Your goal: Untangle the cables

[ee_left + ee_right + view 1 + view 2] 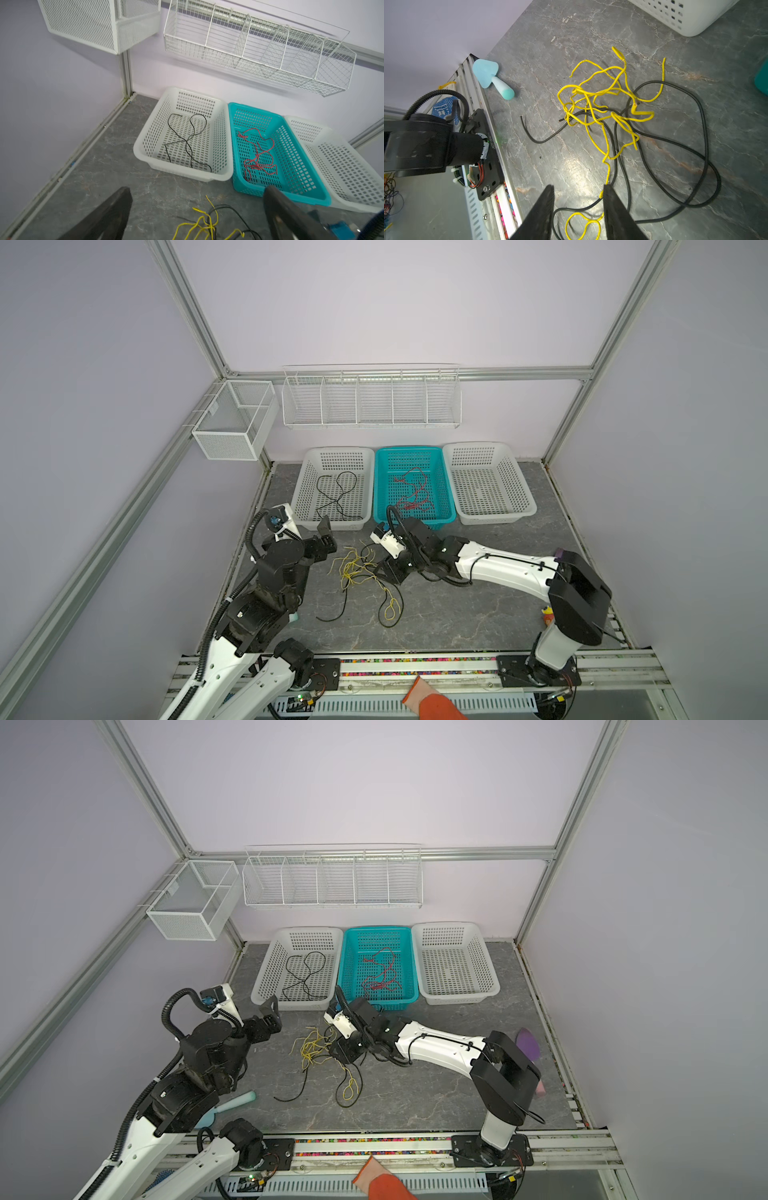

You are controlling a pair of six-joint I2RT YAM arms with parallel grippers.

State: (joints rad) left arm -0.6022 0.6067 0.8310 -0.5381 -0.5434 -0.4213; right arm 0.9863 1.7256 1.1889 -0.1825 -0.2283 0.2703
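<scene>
3 baskets [411, 456] stand side by side behind the tangled cables [351, 571].

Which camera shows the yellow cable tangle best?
The right wrist view: the yellow cable lies close-up, its crossings with the black cable distinct. Both top views show it small; the left wrist view catches only part.

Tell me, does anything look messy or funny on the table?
Yes. The yellow wires and black wires lie in one tangled heap on the table, while other black wires sit apart in the white basket and the red wires in the teal basket. A blue toy lies stray near the table's edge.
</scene>
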